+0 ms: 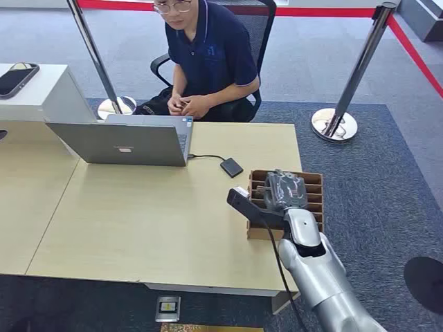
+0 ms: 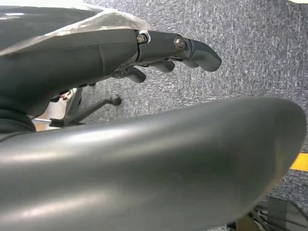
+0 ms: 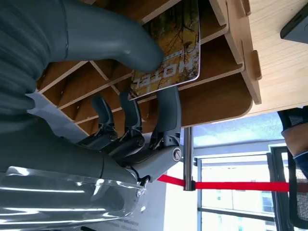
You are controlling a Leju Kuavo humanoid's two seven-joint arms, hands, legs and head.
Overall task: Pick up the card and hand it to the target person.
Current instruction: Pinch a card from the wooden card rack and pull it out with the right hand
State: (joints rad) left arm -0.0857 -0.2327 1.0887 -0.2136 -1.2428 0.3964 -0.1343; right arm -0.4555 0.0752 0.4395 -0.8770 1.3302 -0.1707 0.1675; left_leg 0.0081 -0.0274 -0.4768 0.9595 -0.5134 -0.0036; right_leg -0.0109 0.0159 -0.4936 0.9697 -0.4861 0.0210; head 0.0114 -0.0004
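At the desk's (image 1: 156, 228) right edge, the right robot hand (image 3: 145, 96) pinches a card (image 3: 174, 43) between thumb and finger, drawing it from the slotted rack (image 1: 313, 187) for the seated person (image 1: 209, 62).

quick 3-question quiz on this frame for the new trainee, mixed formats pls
1. True or false: the right hand pinches the card between thumb and a finger at the wooden slotted rack.
2. Multiple choice: what lies on the table between the laptop and the rack? A) a mug B) a small dark flat device C) a stapler
3. Fill in: the seated person is across the table, behind the ____.

Key: 1 true; 2 B; 3 laptop
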